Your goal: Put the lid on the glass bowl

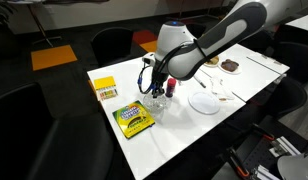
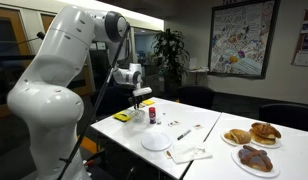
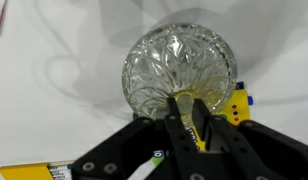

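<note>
In the wrist view a round cut-glass lid (image 3: 179, 62) fills the middle, and I cannot tell it apart from the glass bowl beneath it. My gripper (image 3: 184, 112) has its two fingers drawn close together above the glass. In an exterior view the gripper (image 1: 154, 86) hangs just above the table beside the yellow crayon box (image 1: 133, 119), with a faint glassy shape, the bowl (image 1: 159, 104), under it. It also shows in the exterior view from the side (image 2: 141, 100).
A flat white plate (image 1: 204, 102) lies next to the gripper, and also shows in an exterior view (image 2: 157, 141). A small red-capped bottle (image 1: 171, 88) stands close behind. A second yellow box (image 1: 105, 90) lies at the table's far corner. Pastry plates (image 2: 254, 135) and a napkin (image 2: 189, 153) sit further along.
</note>
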You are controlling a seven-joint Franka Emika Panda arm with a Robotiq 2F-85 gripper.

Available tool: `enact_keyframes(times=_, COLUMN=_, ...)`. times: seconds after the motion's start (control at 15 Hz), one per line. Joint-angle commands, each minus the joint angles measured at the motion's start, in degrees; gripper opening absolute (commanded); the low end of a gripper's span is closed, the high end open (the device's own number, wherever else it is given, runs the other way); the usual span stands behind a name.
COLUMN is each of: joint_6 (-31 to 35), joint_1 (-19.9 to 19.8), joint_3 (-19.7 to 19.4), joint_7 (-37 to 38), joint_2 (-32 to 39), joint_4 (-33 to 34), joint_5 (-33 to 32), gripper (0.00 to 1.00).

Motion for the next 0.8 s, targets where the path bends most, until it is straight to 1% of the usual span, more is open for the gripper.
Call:
enact_keyframes(times=0.0, joint_6=-0.4, joint_1=-0.8, joint_3=0.9, joint_7=-0.8, joint_2=0.2, joint_4=0.6, joint_5=1.7, gripper=0.55)
enact_keyframes(times=0.33, joint_6=-3.3, joint_1=1.4, joint_3=-0.2, joint_7=1.5, joint_2=-2.5, joint_4=0.6, joint_5=0.0, gripper=0.9)
enact_keyframes(times=0.4, joint_6=-4.1, joint_1=1.9, joint_3=-0.4, joint_7=1.8, joint_2=-3.2, joint_4=0.7, joint_5=-0.4, gripper=0.96)
enact_keyframes(times=0.47, joint_6=-4.5, joint_1=2.6, joint_3=-0.7, joint_7=2.4, joint_2=-4.2, joint_4=0.6, joint_5=-1.1, gripper=0.99)
enact_keyframes(times=0.73, joint_6=-6.8, joint_1=4.5, joint_3=-0.8, joint_7=4.1, joint_2=-7.4, joint_4=0.5, joint_5=-2.9, gripper=1.0)
